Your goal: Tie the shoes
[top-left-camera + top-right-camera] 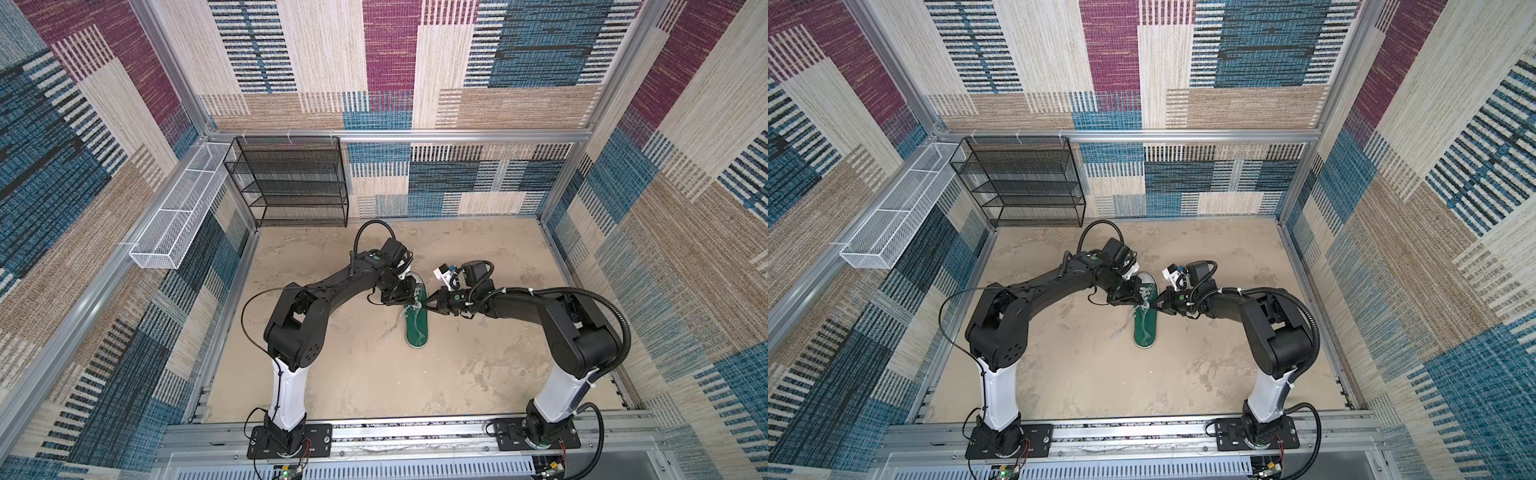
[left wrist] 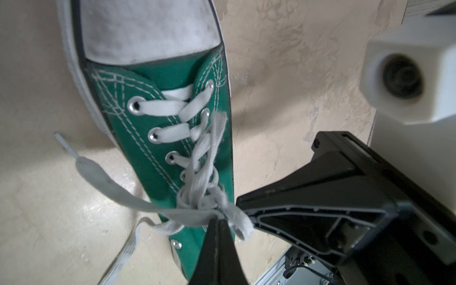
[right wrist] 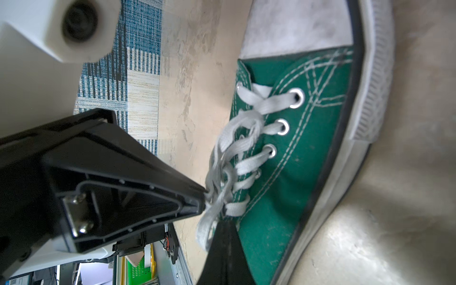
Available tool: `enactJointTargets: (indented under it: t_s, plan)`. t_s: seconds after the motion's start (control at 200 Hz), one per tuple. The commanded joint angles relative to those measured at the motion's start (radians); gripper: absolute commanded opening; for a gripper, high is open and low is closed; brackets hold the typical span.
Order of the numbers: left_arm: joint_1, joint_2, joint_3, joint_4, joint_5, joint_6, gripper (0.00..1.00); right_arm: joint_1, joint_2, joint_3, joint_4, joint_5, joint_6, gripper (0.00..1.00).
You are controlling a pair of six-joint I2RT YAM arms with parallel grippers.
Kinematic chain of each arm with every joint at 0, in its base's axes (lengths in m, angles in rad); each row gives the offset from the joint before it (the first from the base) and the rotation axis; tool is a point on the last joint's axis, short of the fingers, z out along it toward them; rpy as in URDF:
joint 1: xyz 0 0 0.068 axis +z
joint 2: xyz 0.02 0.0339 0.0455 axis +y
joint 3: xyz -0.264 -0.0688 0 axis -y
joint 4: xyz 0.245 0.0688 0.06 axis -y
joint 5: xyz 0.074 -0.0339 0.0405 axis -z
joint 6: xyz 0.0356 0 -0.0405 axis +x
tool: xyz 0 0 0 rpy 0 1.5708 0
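One dark green shoe (image 1: 417, 328) with a white toe cap lies on the sandy floor, toe toward the back wall, in both top views (image 1: 1145, 322). Its whitish laces (image 2: 197, 158) are bunched into a tangle over the eyelets. My left gripper (image 2: 219, 218) is shut, pinching a lace strand at that tangle (image 1: 417, 304). From the other side my right gripper (image 3: 225, 222) is also shut on a lace loop there (image 1: 427, 308). The two tips almost touch. A loose lace end (image 2: 93, 172) trails across the floor on the left arm's side.
A black mesh shelf rack (image 1: 291, 183) stands against the back wall at the left. A white wire basket (image 1: 174, 212) hangs on the left wall. An aluminium rail (image 1: 415, 432) carrying both arm bases runs along the front.
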Motion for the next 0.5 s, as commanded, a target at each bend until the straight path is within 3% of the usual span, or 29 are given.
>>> enactJointTargets:
  t_s: [0.0, 0.491]
  plan:
    - [-0.001, -0.003, -0.005, 0.012, 0.009, -0.001, 0.03, -0.001, 0.008, 0.008, 0.054, -0.025, 0.012, 0.03]
    - [0.000, -0.006, -0.021, 0.036, 0.027, -0.018, 0.03, -0.001, 0.015, -0.002, 0.062, -0.044, 0.010, 0.04]
